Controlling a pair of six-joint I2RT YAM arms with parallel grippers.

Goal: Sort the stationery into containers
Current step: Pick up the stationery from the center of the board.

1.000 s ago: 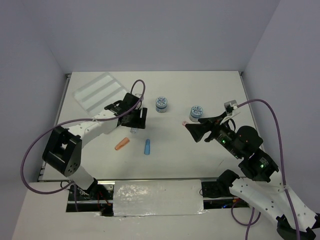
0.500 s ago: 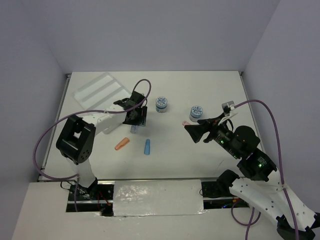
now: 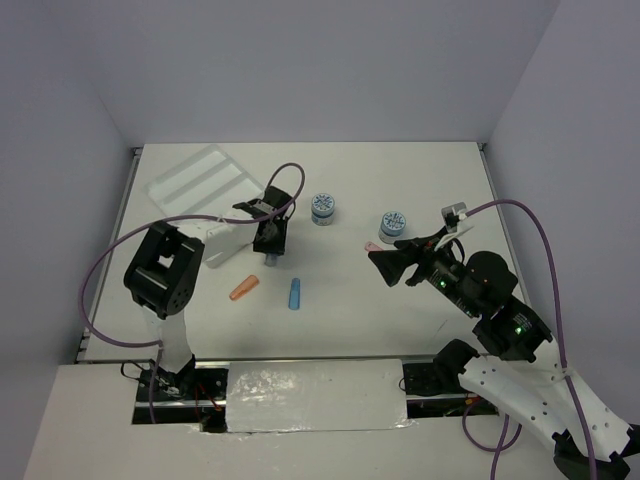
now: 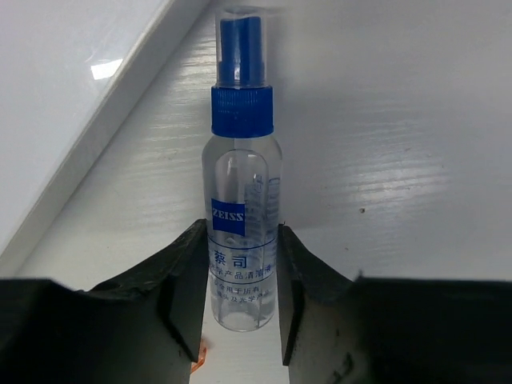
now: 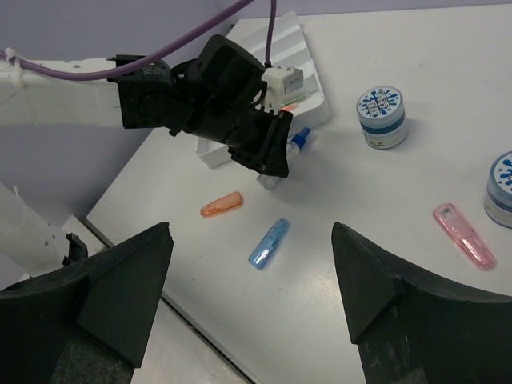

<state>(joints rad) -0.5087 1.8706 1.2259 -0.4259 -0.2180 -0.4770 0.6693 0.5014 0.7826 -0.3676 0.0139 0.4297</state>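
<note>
Left gripper (image 4: 240, 234) holds the spray bottle (image 4: 242, 180); right gripper (image 5: 250, 230) is wide open.

Nearest, the right gripper hangs above the white table (image 3: 350, 320) with its fingers far apart and nothing in them. A little further off lie an orange cap (image 3: 244, 288) and a blue cap (image 3: 295, 293), side by side but apart. Next, the left fingers (image 4: 188, 276) squeeze both sides of the clear, blue-topped bottle, close to the tray. A pink piece (image 3: 372, 246) lies near two round blue and white pots (image 3: 322, 208) (image 3: 393, 224). Furthest off, at the back left, is the white tray (image 3: 195, 182).
</note>
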